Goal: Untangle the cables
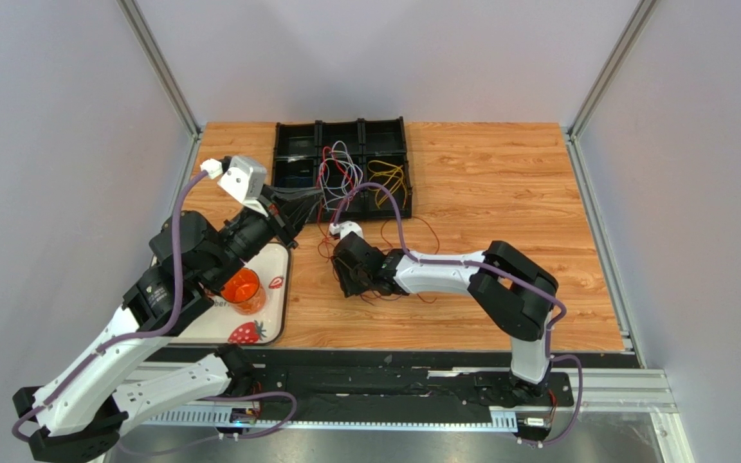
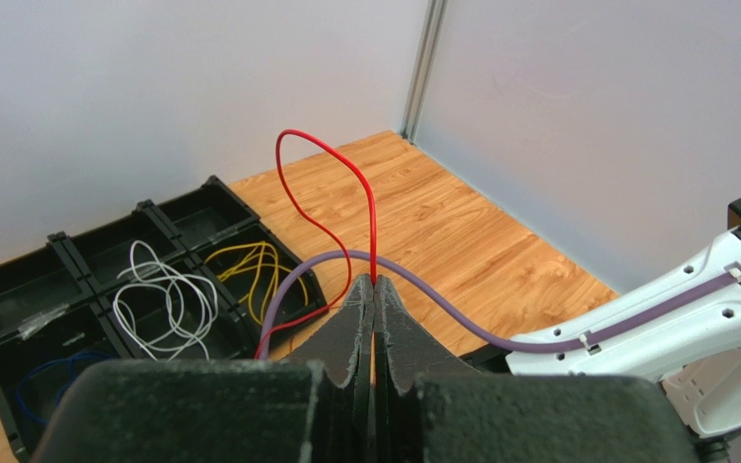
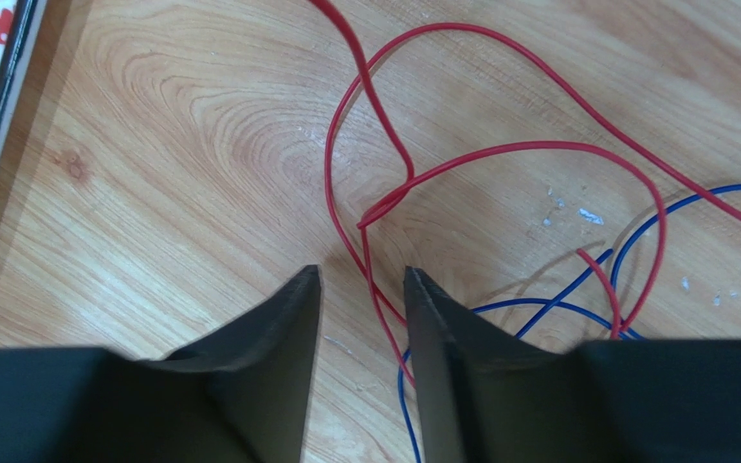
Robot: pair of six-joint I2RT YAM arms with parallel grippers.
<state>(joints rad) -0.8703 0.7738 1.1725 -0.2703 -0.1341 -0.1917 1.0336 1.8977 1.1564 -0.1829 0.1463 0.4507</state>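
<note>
My left gripper (image 2: pixel 374 282) is shut on a red cable (image 2: pixel 329 147) that loops up above its tips; in the top view it (image 1: pixel 314 199) is held at the black tray's front edge. The tray (image 1: pixel 292 128) holds white (image 2: pixel 164 294), yellow (image 2: pixel 249 262) and blue (image 2: pixel 31 395) cables in separate compartments. My right gripper (image 3: pixel 360 275) is open just above the wooden table, a red cable (image 3: pixel 500 149) running between its jaws, untouched. A blue cable (image 3: pixel 558 289) crosses under the red loops there. In the top view the right gripper (image 1: pixel 347 273) sits over loose dark cables (image 1: pixel 423 231).
A white mat with strawberry prints (image 1: pixel 266 289) lies at the left front, with an orange cup (image 1: pixel 242 289) on it. The right arm's purple hose (image 2: pixel 500 333) arches past the left fingertips. Grey walls enclose the table.
</note>
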